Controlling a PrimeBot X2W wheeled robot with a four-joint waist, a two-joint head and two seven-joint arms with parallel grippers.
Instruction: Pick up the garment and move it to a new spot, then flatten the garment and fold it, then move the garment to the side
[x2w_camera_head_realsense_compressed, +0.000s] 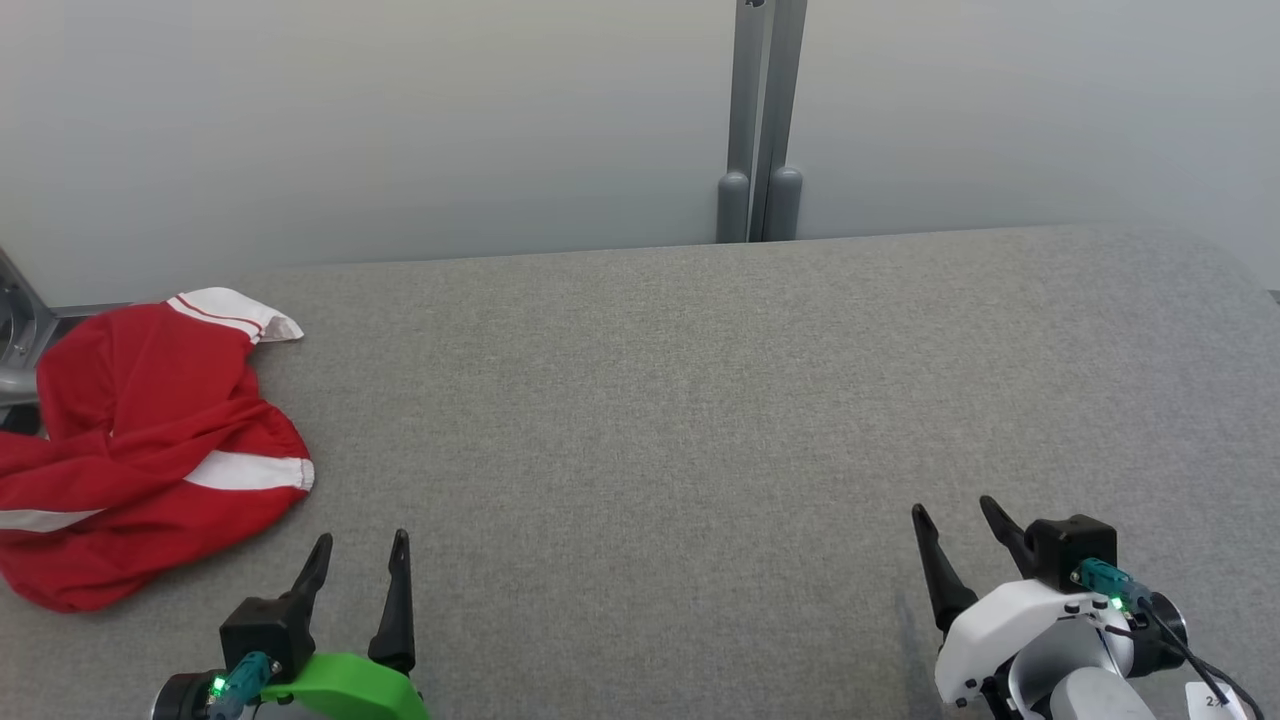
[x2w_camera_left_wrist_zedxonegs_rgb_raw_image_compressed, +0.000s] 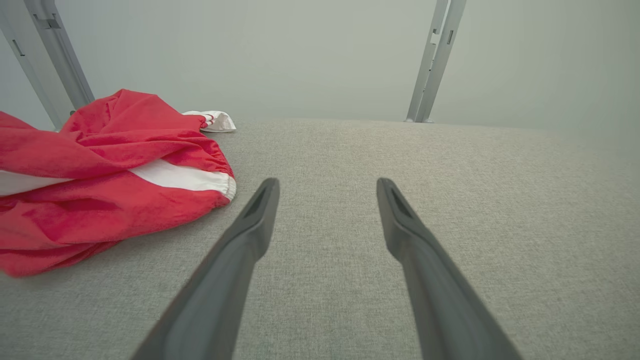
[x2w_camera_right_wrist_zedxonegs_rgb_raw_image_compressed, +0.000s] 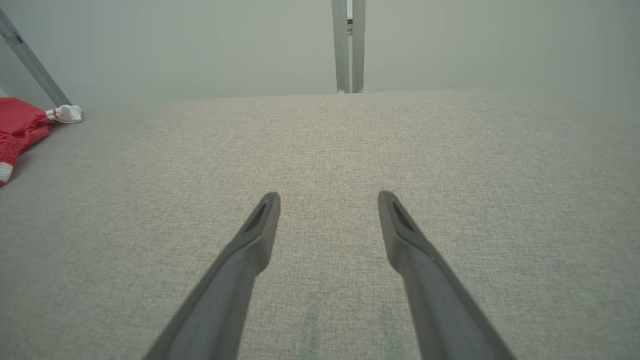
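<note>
Garment of crumpled red cloth with white bands (x2w_camera_head_realsense_compressed: 150, 440) lay in a loose heap at the left edge of the grey fabric-covered bench (x2w_camera_head_realsense_compressed: 700, 400), nearer the far left corner than the near one. One white-trimmed end with thin red stripes pointed toward the far edge. Whether any cloth hung over the left edge could not be told.

Left gripper (x2w_camera_head_realsense_compressed: 361, 540) sat low over the bench by the near edge. Its two long dark fingers were spread wide, with nothing between them. It was near the heap's near right side but apart from it; bare grey fabric showed between the fingertips and the red cloth in the left wrist view.

Right gripper (x2w_camera_head_realsense_compressed: 953, 506) sat by the near edge toward the right side, well apart from the garment. Its fingers were likewise spread wide and empty, with plain bench fabric between them in the right wrist view.

Grey metal double post (x2w_camera_head_realsense_compressed: 760, 120) stood upright behind the far edge, against a pale wall (x2w_camera_head_realsense_compressed: 400, 120).
</note>
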